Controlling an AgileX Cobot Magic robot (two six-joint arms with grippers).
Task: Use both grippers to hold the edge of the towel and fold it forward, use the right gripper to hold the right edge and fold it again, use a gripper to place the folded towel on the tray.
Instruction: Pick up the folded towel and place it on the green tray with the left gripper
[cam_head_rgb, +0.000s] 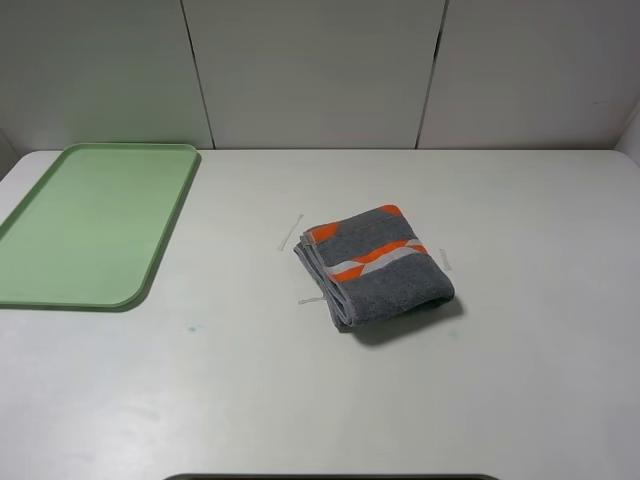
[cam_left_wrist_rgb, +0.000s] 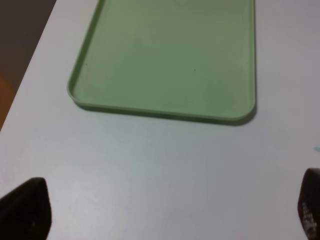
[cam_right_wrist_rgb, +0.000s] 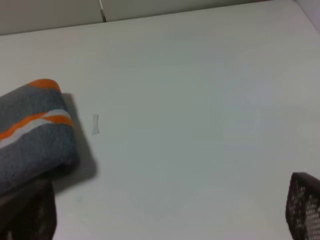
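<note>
The towel (cam_head_rgb: 377, 265) lies folded into a thick grey bundle near the middle of the table, orange and white stripes on top, orange at its far end. In the right wrist view the towel (cam_right_wrist_rgb: 35, 132) lies close beside one finger of my right gripper (cam_right_wrist_rgb: 167, 220), which is open and holds nothing. The pale green tray (cam_head_rgb: 90, 220) rests at the far left of the table with nothing on it. My left gripper (cam_left_wrist_rgb: 167, 220) is open high over bare table, well short of the tray's (cam_left_wrist_rgb: 160, 113) near rim. Neither arm shows in the exterior high view.
Small pale tape marks (cam_head_rgb: 291, 233) sit on the white table (cam_head_rgb: 520, 380) around the towel; the right wrist view shows one tape mark (cam_right_wrist_rgb: 95, 124) too. A panelled wall (cam_head_rgb: 320, 70) closes off the back. The table's left edge (cam_left_wrist_rgb: 27, 82) runs beside the tray.
</note>
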